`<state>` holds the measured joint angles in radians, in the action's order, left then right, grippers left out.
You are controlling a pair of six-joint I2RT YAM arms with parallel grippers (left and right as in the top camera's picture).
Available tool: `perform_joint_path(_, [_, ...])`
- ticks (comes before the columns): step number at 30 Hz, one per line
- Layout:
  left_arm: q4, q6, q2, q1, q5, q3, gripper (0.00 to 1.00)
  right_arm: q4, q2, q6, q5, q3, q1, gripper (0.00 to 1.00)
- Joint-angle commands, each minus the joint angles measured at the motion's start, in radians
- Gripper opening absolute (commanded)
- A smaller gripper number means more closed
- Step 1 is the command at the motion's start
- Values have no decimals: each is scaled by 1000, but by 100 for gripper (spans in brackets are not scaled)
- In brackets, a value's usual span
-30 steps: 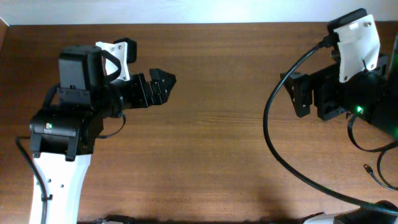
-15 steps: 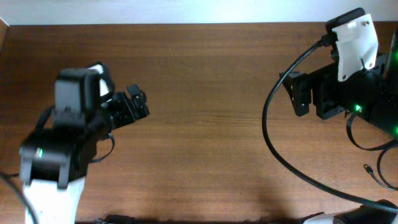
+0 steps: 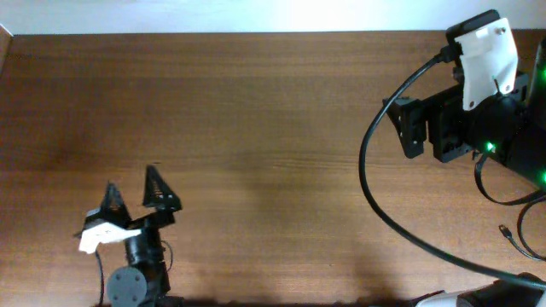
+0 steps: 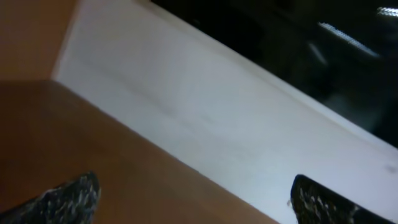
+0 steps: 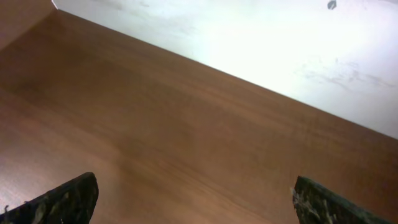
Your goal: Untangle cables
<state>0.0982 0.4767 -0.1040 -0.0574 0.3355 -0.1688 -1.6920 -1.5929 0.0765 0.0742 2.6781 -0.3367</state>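
Note:
A thin black cable [image 3: 519,239] with a small metallic plug end lies at the far right edge of the table in the overhead view, partly cut off by the frame and partly under the right arm. My right gripper [image 3: 404,128] is open and empty, pointing left, well above and left of that cable. In the right wrist view the gripper [image 5: 196,205] has only bare wood between its fingertips. My left gripper [image 3: 135,194] is open and empty at the front left of the table. In the left wrist view it [image 4: 196,202] faces wood and a white wall.
A thick black cable [image 3: 368,170] from the right gripper's wrist camera loops across the right part of the table toward the front edge. The brown wooden table [image 3: 273,128] meets a white wall [image 3: 256,15] at the back.
My left arm has pulled back from the upper left of the table to the front left edge, its open gripper now pointing toward the back. The right arm has not moved.

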Motion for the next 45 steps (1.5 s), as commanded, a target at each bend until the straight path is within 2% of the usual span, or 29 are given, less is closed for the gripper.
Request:
perform_joint_path(1, [-131, -1, 100, 9, 80, 6, 99, -6, -2, -10, -7, 2, -6, 99])
perform_joint_path(3, [-119, -152, 99, 9, 47, 16, 99, -6, -2, -10, -7, 2, -6, 99])
perform_joint_path(5, [-5, -327, 99, 9, -54, 80, 99, -6, -2, -10, -7, 2, -6, 99])
perform_joint_path(7, [37, -344, 99, 9, -80, 152, 99, -6, -2, -10, -7, 2, -6, 99])
perform_joint_path(10, [-58, -404, 99, 7, -93, 161, 99, -6, -2, -10, -7, 2, -6, 99])
perform_joint_path(11, [-167, -384, 99, 7, -94, 161, 99, -6, -2, -10, -7, 2, -6, 99])
perform_joint_path(14, [-161, -404, 99, 7, -113, 161, 99, -6, -2, -10, -7, 2, -6, 99])
perform_joint_path(16, [-172, -607, 99, 7, -220, 161, 99, -6, -2, -10, -7, 2, -6, 99])
perform_joint_path(17, [-174, -625, 99, 7, -224, 161, 99, -6, -2, -10, -7, 2, -6, 99])
perform_joint_path(20, [-179, -576, 87, 7, -268, 159, 99, -6, -2, -10, -7, 2, -6, 99])
perform_joint_path(33, [-179, -576, 77, 7, -268, 159, 99, -2, -10, 18, -50, 2, -3, 99])
perform_joint_path(36, [-179, -576, 77, 7, -268, 159, 99, 91, -11, 28, -26, 2, -3, 99])
perform_joint_path(38, [-179, -576, 77, 7, -268, 159, 99, 316, -8, 102, 35, -78, -3, 99])
perform_joint_path(42, [-179, -576, 77, 7, -268, 159, 99, 664, 74, 103, 210, -426, -5, 99])
perform_joint_path(45, [-179, -576, 77, 7, -268, 159, 99, 771, 179, 103, 203, -675, -4, 99])
